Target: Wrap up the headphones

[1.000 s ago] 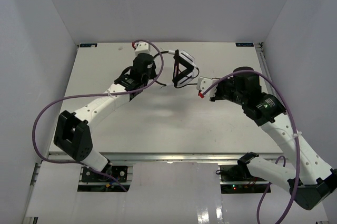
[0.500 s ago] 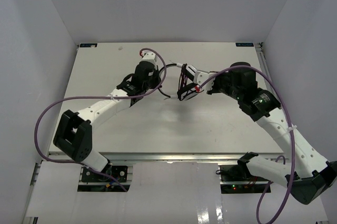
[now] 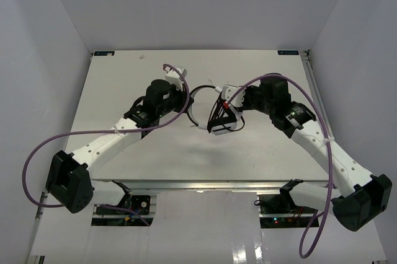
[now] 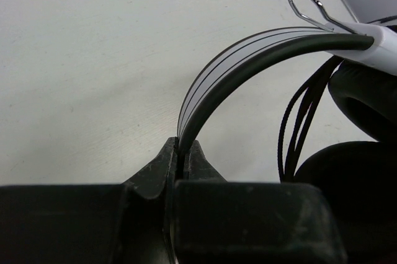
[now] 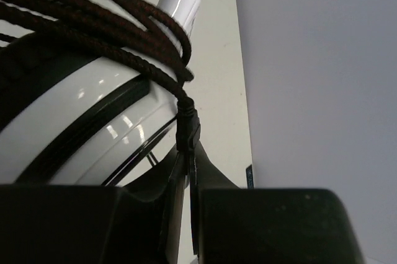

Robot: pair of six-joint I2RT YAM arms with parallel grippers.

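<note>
The headphones (image 3: 211,110) hang above the middle of the table between both arms. My left gripper (image 3: 184,99) is shut on the white headband (image 4: 248,59), which arches up and right from the jaws. A black ear pad (image 4: 363,100) and cord strands (image 4: 298,121) show to its right. My right gripper (image 3: 226,104) is shut on the plug end of the dark braided cord (image 5: 188,129). The cord (image 5: 93,22) lies in several turns over the white ear cup (image 5: 93,127).
The white table (image 3: 124,84) is walled by grey panels on the left, back and right. Purple arm cables (image 3: 87,132) loop over both arms. The table's near rail (image 3: 205,184) runs in front of the arm bases.
</note>
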